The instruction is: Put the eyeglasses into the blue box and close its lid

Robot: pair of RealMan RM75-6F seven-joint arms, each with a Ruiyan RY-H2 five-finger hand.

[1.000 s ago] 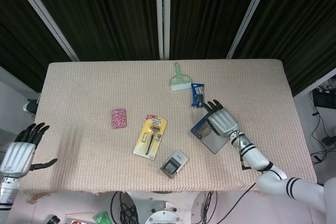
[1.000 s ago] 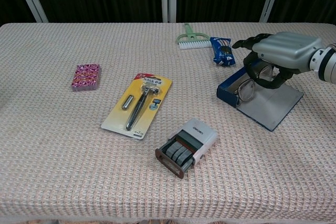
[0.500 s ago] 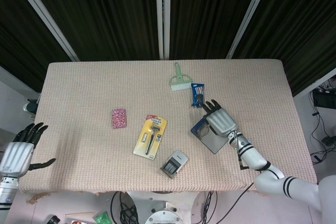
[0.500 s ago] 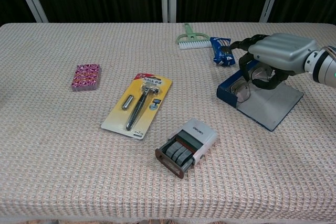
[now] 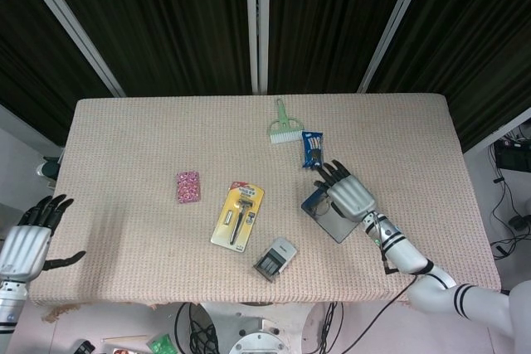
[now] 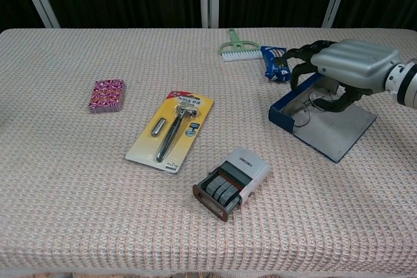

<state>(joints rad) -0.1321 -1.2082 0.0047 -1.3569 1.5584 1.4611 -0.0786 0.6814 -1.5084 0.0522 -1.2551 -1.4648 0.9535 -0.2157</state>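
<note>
The blue box (image 6: 285, 114) lies open on the right part of the table, its grey-lined lid (image 6: 335, 129) flat on the cloth beside it. The eyeglasses (image 6: 303, 111) rest inside the box, one lens leaning on its front wall. My right hand (image 6: 352, 63) hovers just above them with its fingers spread and the thumb curled close to the frame, not gripping it. From the head view, the right hand (image 5: 348, 195) covers much of the box (image 5: 316, 204). My left hand (image 5: 29, 242) hangs open beyond the table's left edge.
A blue packet (image 6: 275, 62) and a green brush (image 6: 238, 45) lie just behind the box. A yellow razor pack (image 6: 171, 131) and a white stamp (image 6: 231, 182) sit mid-table, and a pink packet (image 6: 107, 95) lies further left.
My right hand has let go of the eyeglasses, which now lie in the box, and its fingers have lifted and spread. The left hand has barely moved.
</note>
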